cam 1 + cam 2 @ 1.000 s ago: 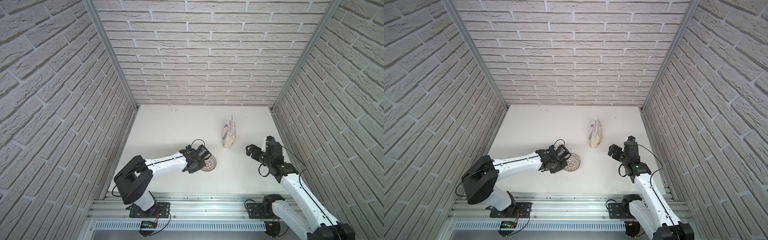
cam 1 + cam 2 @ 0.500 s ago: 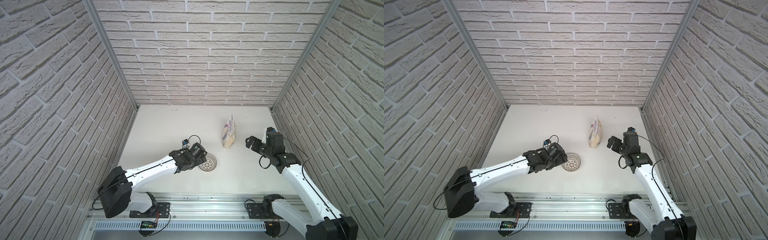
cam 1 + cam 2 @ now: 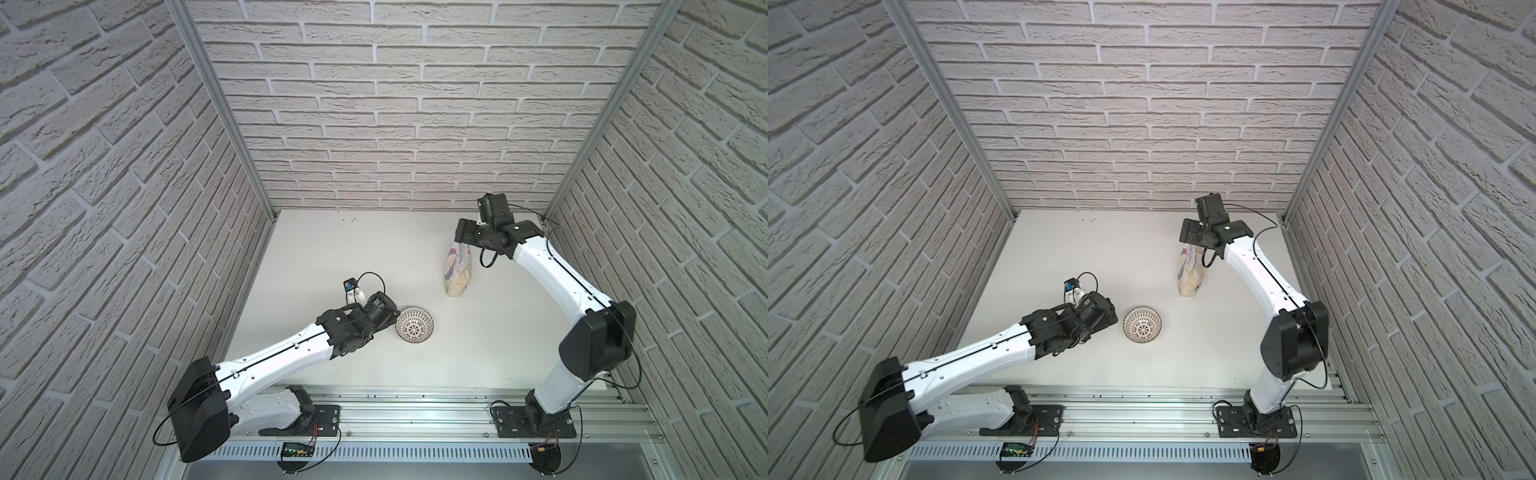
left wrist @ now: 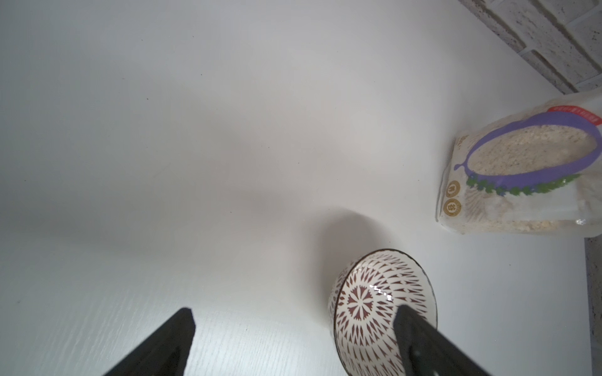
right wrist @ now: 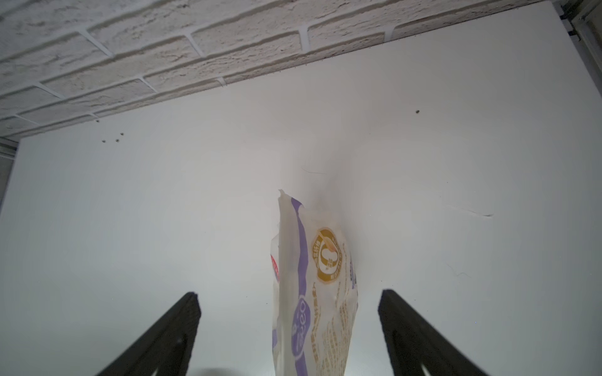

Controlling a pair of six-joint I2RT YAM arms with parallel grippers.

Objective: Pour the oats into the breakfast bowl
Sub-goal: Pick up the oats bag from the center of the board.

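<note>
Surface (image 3: 332,249): white, flat; walled by pale brick panels on three sides.
Bowl (image 3: 414,325): upright on the surface, near the middle, toward the front rail. The dark lattice pattern inside is fully exposed in both top views (image 3: 1142,325) and partly in the left wrist view (image 4: 374,299).
Oats (image 3: 457,270): inside the clear printed bag, standing upright on the surface, behind the bowl and to its right, apart from it. Flakes fill the lower part (image 3: 1191,278); the purple ring print faces the left wrist camera (image 4: 521,175).
Left hand (image 3: 390,319): low over the surface, just beside the bowl on its left side. Fingers (image 4: 176,335) spread wide with nothing held between them. One finger overlaps the bowl in the left wrist view; contact with the rim cannot be confirmed.
Right hand (image 3: 462,233): above the bag, at its top edge. Fingers (image 5: 185,312) apart, one on each side of the bag's upper part (image 5: 312,293), with a clear gap on both sides. Bag not clamped.
Left arm: stretched low from the front rail toward the bowl.
Right arm: raised, elbow high, reaching back over the bag.
</note>
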